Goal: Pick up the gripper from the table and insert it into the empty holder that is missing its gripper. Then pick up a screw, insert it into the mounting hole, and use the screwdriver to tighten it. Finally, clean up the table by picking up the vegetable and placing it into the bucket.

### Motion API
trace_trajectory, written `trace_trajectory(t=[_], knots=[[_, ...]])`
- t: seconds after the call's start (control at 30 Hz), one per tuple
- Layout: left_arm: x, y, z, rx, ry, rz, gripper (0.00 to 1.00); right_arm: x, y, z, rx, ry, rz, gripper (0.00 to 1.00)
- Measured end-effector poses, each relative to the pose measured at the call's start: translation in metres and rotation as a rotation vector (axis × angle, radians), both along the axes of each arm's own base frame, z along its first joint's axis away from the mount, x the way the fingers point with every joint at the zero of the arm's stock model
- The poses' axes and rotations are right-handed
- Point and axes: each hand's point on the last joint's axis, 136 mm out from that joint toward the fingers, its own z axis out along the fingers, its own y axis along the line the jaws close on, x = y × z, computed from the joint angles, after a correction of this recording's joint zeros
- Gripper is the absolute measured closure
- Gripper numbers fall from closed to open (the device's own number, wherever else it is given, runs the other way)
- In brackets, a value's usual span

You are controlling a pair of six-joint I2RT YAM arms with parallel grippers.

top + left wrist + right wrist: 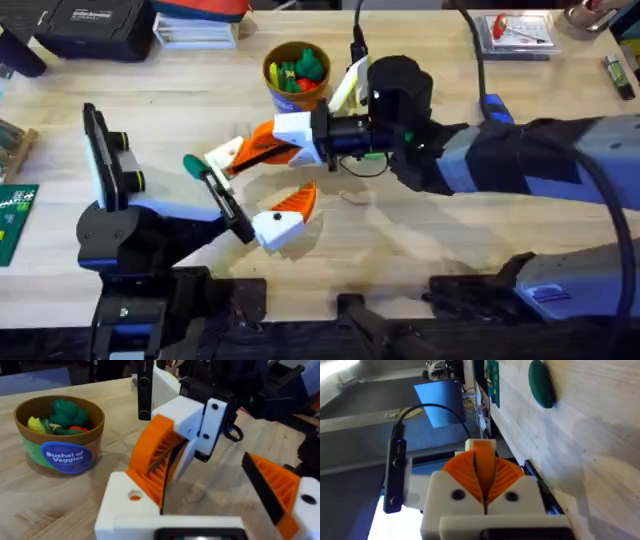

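The gripper (150, 467), an orange ribbed piece, appears to sit against the white holder (125, 510) on one finger of the left hand (268, 175), with orange showing through the holder's mounting hole, so it is probably seated and waiting for a screw. The left hand is spread wide, likely to offer that holder up and leave room. The right hand (480, 457) reaches across between those fingers with its pads drawn tight together, seemingly pressing or steadying the piece; I cannot tell whether it pinches anything. The dark green vegetable (193, 165) lies on the desk (450, 240) just beside the left hand. The bucket (295, 75), farther back, already holds other toy vegetables.
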Motion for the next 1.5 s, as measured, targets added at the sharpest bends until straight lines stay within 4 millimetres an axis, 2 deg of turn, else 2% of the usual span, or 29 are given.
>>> trace_trajectory(t=[0.23, 0.27, 0.4, 0.63, 0.87, 1.33, 1.37, 1.4, 1.5], knots=[[-0.004, -0.003, 0.0, -0.002, 0.0, -0.028, 0.015, -0.002, -0.005, 0.001, 0.006, -0.02, 0.04, 0.995], [-0.011, -0.007, 0.0, -0.003, 0.0, -0.074, 0.015, -0.003, -0.011, 0.001, 0.013, -0.01, 0.074, 0.995], [-0.017, -0.011, 0.001, -0.004, -0.006, -0.118, 0.015, -0.005, -0.015, 0.002, 0.021, 0.001, 0.104, 0.995], [-0.018, -0.01, -0.001, -0.012, 0.015, -0.118, 0.015, -0.013, -0.005, -0.004, -0.006, 0.01, 0.094, 0.995], [-0.014, -0.007, -0.001, -0.018, 0.027, -0.091, 0.013, -0.009, 0.002, -0.005, -0.022, -0.007, 0.05, 0.995], [-0.011, -0.006, -0.001, -0.019, 0.03, -0.077, 0.014, -0.008, 0.004, -0.006, -0.028, -0.031, 0.032, 0.989], [-0.011, -0.006, -0.001, -0.019, 0.03, -0.078, 0.014, -0.008, 0.004, -0.005, -0.028, -0.04, 0.035, 0.972], [-0.012, -0.006, -0.001, -0.019, 0.029, -0.078, 0.014, -0.009, 0.004, -0.006, -0.031, -0.07, 0.044, 0.891], [-0.012, -0.006, -0.001, -0.018, 0.027, -0.083, 0.014, -0.01, 0.004, -0.006, -0.033, -0.1, 0.058, 0.822]])
